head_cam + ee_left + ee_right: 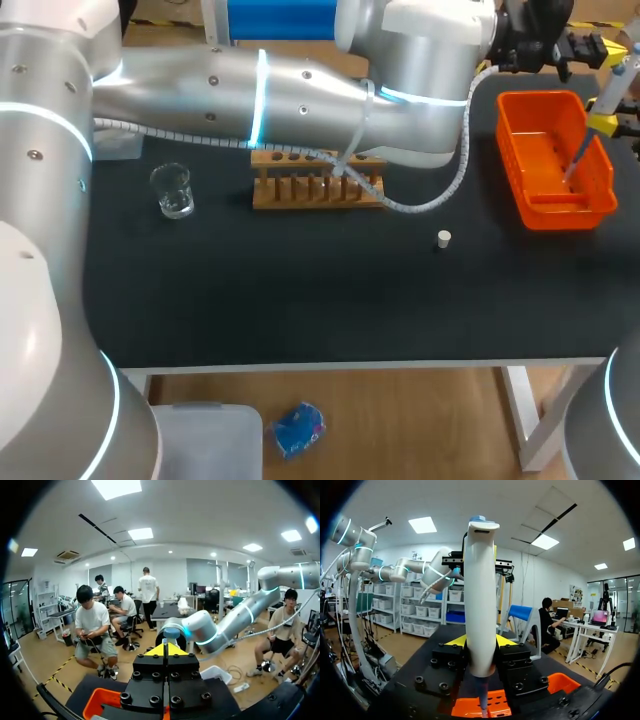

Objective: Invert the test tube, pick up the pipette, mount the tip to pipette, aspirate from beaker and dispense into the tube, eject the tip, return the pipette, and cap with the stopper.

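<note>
In the clenched fingers of the right pincer [480,641] stands the pipette [480,590], upright, its tip [481,697] below them over the orange tray [561,682]. Best hold it vertical, tip inside the walls, before ejecting. The left pincer [167,650] sits closed, empty.

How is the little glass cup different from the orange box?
The beaker is clear glass; the orange bin is solid orange. The beaker is round and small; the bin is rectangular and bigger. The beaker stands at the left of the table, the bin at the right. Both stand upright, open on top.
</note>
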Robot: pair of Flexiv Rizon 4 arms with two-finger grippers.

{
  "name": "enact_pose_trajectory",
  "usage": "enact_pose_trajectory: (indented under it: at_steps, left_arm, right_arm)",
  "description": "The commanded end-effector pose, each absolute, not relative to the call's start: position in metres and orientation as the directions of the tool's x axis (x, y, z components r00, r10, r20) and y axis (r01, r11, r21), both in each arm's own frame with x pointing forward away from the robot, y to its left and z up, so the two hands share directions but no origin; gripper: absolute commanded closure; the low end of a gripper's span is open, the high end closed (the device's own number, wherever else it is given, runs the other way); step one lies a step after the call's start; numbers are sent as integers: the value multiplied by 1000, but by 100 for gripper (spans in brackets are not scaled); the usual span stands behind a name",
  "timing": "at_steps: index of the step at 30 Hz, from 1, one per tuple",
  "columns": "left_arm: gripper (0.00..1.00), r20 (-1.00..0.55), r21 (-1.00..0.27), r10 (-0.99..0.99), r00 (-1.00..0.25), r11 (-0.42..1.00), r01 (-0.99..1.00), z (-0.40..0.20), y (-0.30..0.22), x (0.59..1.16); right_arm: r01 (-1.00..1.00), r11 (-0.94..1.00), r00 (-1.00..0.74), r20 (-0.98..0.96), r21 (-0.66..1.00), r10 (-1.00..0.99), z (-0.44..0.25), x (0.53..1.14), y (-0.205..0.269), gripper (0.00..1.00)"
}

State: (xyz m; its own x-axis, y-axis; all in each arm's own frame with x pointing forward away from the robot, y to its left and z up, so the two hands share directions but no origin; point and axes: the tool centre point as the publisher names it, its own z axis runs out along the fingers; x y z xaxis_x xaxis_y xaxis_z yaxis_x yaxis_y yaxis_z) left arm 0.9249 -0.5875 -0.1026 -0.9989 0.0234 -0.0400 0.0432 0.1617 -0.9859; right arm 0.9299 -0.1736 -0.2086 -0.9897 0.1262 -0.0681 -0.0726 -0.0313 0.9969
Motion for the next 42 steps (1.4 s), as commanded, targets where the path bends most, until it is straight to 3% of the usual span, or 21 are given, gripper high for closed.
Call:
enact_pose_trajectory:
  at_steps: [1,23,36,37,38,39,42]
  left_arm:
    - [100,-47,-987,19,-999,156,49,-112,-590,924]
    - [100,-61,-984,27,-998,167,64,-123,-590,921]
    - [100,-120,-981,10,-993,151,120,-88,-587,925]
    - [80,-117,-981,4,-993,157,116,-87,-586,925]
    - [53,-116,-981,4,-993,159,115,-86,-586,925]
    - [0,-115,-979,1,-993,167,114,-86,-586,925]
    - [0,-107,-976,5,-994,189,106,-85,-585,925]
  right_arm:
    - [-73,-32,-990,-69,997,122,-202,931,-174,100]
    - [-73,-32,-990,-69,997,122,-202,931,-174,100]
    - [-73,-32,-990,-69,997,122,-202,931,-174,100]
    - [-73,-32,-990,-69,997,122,-202,931,-174,100]
    - [-73,-32,-990,-69,997,122,-202,931,-174,100]
    - [-73,-32,-990,-69,997,122,-202,931,-174,100]
    - [-73,-32,-990,-69,997,122,-202,931,-174,100]
